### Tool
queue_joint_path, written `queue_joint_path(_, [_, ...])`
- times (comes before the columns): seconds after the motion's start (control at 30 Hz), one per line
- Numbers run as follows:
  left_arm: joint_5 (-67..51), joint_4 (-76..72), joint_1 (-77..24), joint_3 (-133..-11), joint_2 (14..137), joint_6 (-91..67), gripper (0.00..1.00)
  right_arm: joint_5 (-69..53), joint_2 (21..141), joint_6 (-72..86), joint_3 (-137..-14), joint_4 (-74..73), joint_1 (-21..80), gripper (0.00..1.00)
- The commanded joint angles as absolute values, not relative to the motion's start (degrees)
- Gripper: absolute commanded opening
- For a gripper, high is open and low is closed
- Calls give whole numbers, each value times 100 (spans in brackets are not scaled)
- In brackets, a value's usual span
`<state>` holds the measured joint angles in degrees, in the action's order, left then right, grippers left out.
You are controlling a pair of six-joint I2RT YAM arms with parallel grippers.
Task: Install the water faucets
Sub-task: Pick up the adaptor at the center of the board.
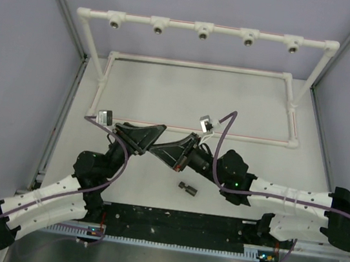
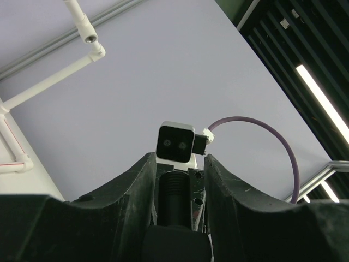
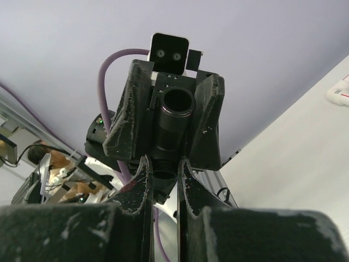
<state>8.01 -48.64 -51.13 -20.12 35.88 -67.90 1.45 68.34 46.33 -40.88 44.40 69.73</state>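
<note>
Top view: left gripper and right gripper meet tip to tip mid-table; a second faucet lies near. Left wrist: jaws slightly apart, around the faucet. Right wrist: jaws nearly closed, pinching its near end, likely a regrip.

The left tool points upward, its two black fingers open on either side of a black faucet piece, a ribbed cylinder standing upright between them. Just beyond the fingertips is a white-rimmed camera module with two small lenses, and a purple cable arcs from its right side. At upper left, the white pipe frame carries a metal-ringed socket, and a strip of tabletop shows beneath it.
</note>
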Motion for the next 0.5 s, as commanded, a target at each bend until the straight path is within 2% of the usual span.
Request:
queue_joint_path(0.0, [826,-5432,-5133,-2065,3559,-6829,47,132,6917,4632,-4069,4649,7075,0])
queue_joint_path(0.2, [791,-5440,-5133,-2048,3559,-6829,49,132,6900,4641,-4052,4623,7075,0])
queue_joint_path(0.3, [773,-5441,-5133,-2030,3542,-6829,41,141,6882,4641,-4034,4623,7084,0])
queue_joint_path(0.47, [782,-5423,-5133,-2013,3507,-6829,33,149,6855,4641,-4025,4614,7075,0])
